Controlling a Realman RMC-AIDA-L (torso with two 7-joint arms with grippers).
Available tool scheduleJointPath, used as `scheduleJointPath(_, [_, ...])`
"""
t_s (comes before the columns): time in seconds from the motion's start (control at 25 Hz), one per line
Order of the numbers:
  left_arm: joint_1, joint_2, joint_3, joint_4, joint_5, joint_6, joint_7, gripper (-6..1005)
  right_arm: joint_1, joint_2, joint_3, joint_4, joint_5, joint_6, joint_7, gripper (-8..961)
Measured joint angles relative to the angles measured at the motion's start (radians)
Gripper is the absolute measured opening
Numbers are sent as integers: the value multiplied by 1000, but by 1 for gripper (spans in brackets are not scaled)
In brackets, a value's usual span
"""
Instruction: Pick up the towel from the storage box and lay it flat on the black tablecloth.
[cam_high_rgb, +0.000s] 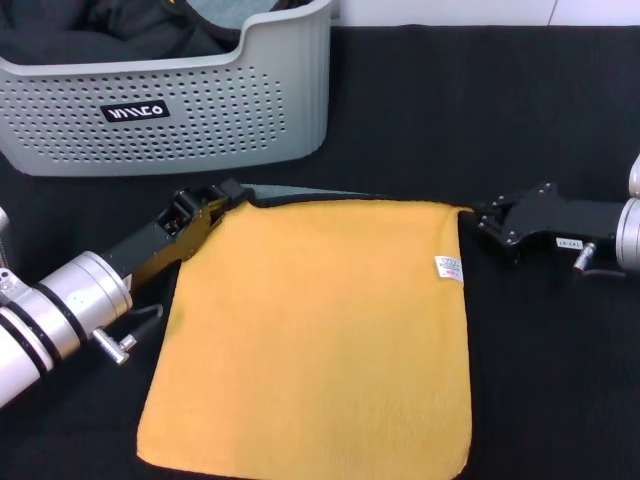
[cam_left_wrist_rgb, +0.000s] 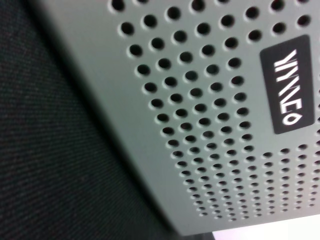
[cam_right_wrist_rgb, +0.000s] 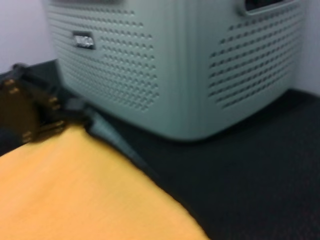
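Note:
The towel (cam_high_rgb: 310, 340) lies spread on the black tablecloth (cam_high_rgb: 560, 380), yellow-orange face up, its white care tag (cam_high_rgb: 448, 268) near the right edge. A thin strip of grey underside shows along the far edge. My left gripper (cam_high_rgb: 228, 193) is shut on the towel's far left corner, just in front of the storage box (cam_high_rgb: 170, 110). My right gripper (cam_high_rgb: 478, 215) is shut on the far right corner. The right wrist view shows the towel (cam_right_wrist_rgb: 75, 195), the left gripper (cam_right_wrist_rgb: 30, 112) pinching its corner, and the box (cam_right_wrist_rgb: 165, 65) behind. The left wrist view shows the box wall (cam_left_wrist_rgb: 200, 100) and the black tablecloth beside it.
Dark cloths (cam_high_rgb: 100, 35) lie inside the storage box at the back left. Its black label (cam_high_rgb: 135, 111) faces me. Bare tablecloth extends to the right of the towel and behind it, beside the box.

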Motion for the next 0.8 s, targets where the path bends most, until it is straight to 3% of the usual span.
scheduleJointPath(0.2, [19,8,-1,15,-2,21,-16,104,-52,0,-16,-21,136,31,-56,100])
scheduleJointPath(0.52, [34,19,-2,16,-39,132,-13,318,-109,0,-8,-64,211,8,-132,347])
scheduleJointPath(0.8, [80,47,-2,19,-45,211,19,601,-158,-4,-6,-106,251,-101,-165,549])
